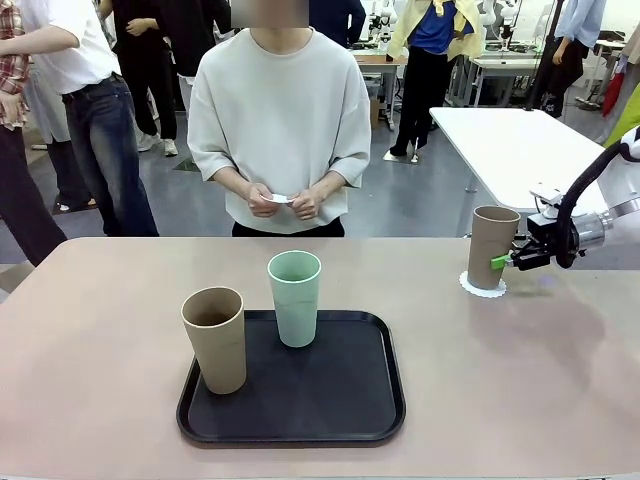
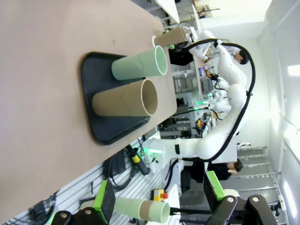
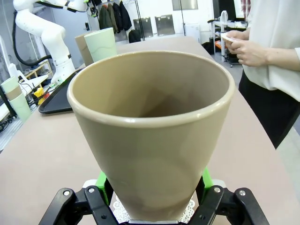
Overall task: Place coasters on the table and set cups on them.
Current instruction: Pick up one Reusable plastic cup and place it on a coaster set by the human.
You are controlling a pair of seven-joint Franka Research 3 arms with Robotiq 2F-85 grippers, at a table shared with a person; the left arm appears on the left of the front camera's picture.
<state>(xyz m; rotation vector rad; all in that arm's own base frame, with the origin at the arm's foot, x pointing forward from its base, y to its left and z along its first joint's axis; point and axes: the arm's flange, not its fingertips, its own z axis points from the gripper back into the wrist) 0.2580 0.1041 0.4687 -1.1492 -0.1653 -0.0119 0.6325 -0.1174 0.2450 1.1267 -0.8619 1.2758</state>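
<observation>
Right gripper (image 1: 497,262): jaws pinch the lower part of 1 tan cup (image 1: 493,245) from the right, fingers level with the table (image 1: 100,300).
Held cup: upright, long axis vertical, at the far right of the table; its base sits over a white coaster (image 1: 467,284) whose lacy edge shows on the cup's left side.
Contact: the right wrist view shows the coaster's edge under the base; whether the cup's full weight is down cannot be told.
Left gripper (image 2: 158,192): jaws spread wide, nothing between them, well apart from every cup.
Other 2 cups: a tan cup (image 1: 214,340) and a mint cup (image 1: 295,298), both upright on the black tray (image 1: 340,400) at the near middle; tan on the tray's left, mint farther back.
Person: stands at the far side, both hands (image 1: 265,200) together on a small white coaster (image 1: 281,198).
Key relation: the tray cups lie left and near of the right gripper; the tan one looks nearer the left arm.
Likely step: letting go of the cup and drawing back to the right, sideways, so the fingers do not tip it.
</observation>
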